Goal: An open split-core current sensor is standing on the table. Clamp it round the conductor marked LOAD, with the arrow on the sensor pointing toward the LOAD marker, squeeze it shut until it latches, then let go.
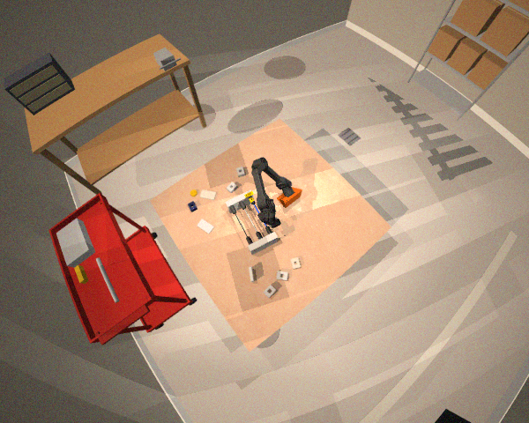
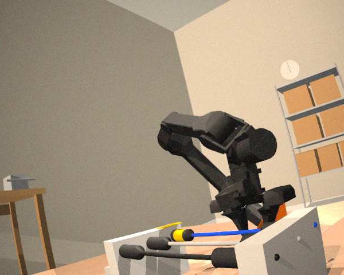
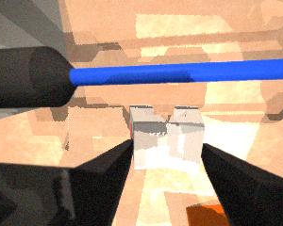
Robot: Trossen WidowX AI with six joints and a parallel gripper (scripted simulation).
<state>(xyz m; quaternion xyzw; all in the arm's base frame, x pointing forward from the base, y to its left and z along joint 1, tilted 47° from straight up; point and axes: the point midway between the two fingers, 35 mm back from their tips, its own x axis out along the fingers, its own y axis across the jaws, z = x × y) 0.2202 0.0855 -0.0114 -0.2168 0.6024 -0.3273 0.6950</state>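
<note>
The split-core sensor (image 3: 168, 141) is a pale grey block with an open slot on top and a red mark on its left edge. It stands on the orange mat just below the blue conductor (image 3: 179, 72) (image 2: 225, 233). My gripper (image 3: 166, 146) (image 2: 250, 217) (image 1: 272, 222) is shut on the sensor, one dark finger on each side. In the top and exterior views the sensor is hidden behind the arm and the fixture. The blue conductor runs into a yellow LOAD sleeve (image 2: 178, 234) on the far side and into a black sleeve (image 3: 28, 77) at the left of the wrist view.
The fixture has two white end blocks (image 2: 284, 245) (image 2: 121, 254) and two more conductors, white (image 2: 202, 243) and black (image 2: 178, 255). An orange block (image 1: 288, 196) (image 3: 205, 214) is beside the arm base. Small grey parts (image 1: 281, 275) lie on the mat. A red cart (image 1: 114, 282) stands left.
</note>
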